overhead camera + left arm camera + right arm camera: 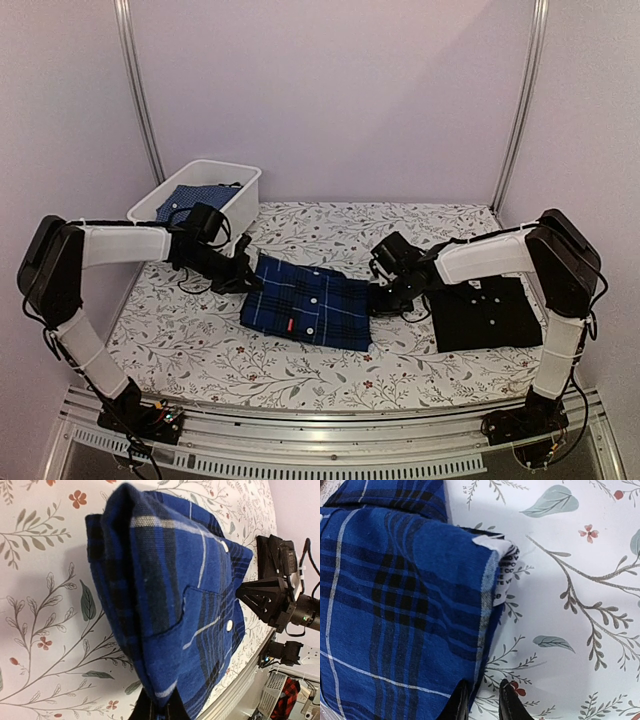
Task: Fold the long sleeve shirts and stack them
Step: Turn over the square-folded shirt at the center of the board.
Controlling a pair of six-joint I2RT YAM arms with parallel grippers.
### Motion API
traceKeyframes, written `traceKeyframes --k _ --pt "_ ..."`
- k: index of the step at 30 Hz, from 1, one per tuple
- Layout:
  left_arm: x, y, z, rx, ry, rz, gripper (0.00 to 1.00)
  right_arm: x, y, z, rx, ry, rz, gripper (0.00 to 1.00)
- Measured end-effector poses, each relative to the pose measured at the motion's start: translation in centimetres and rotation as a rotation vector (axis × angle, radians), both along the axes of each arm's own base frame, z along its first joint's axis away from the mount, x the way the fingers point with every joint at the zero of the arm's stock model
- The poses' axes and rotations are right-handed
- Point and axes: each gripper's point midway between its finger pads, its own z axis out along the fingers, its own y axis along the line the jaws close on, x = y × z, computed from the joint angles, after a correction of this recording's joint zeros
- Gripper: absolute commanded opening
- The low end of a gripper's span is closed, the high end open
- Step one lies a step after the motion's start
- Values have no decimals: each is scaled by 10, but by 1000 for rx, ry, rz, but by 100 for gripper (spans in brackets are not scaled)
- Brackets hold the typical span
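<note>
The navy-and-blue plaid long sleeve shirt (310, 305) lies folded in the middle of the floral table. The plain black shirt (487, 313) lies folded flat to its right. My left gripper (250, 282) is at the plaid shirt's left edge. In the left wrist view that gripper (162, 711) is shut on a bunched corner of the plaid cloth (175, 590). My right gripper (378, 298) is at the shirt's right edge. Its jaws (482, 700) stand narrowly open astride the hem of the plaid shirt (395, 605). A strip of table shows beside the cloth.
A white bin (215, 165) with blue cloth (195, 200) inside stands at the back left. The floral table cover (180, 340) runs to a metal rail along the near edge. A white care label (505, 575) sticks out of the shirt's fold.
</note>
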Motion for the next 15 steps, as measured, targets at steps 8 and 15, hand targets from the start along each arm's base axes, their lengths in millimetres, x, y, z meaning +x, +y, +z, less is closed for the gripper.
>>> traceKeyframes --k 8,15 --pt "6 14 19 -14 -38 -11 0 6 22 0 4 -4 27 20" --pt "15 31 46 -10 -75 -24 0 15 69 1 29 -27 83 21"
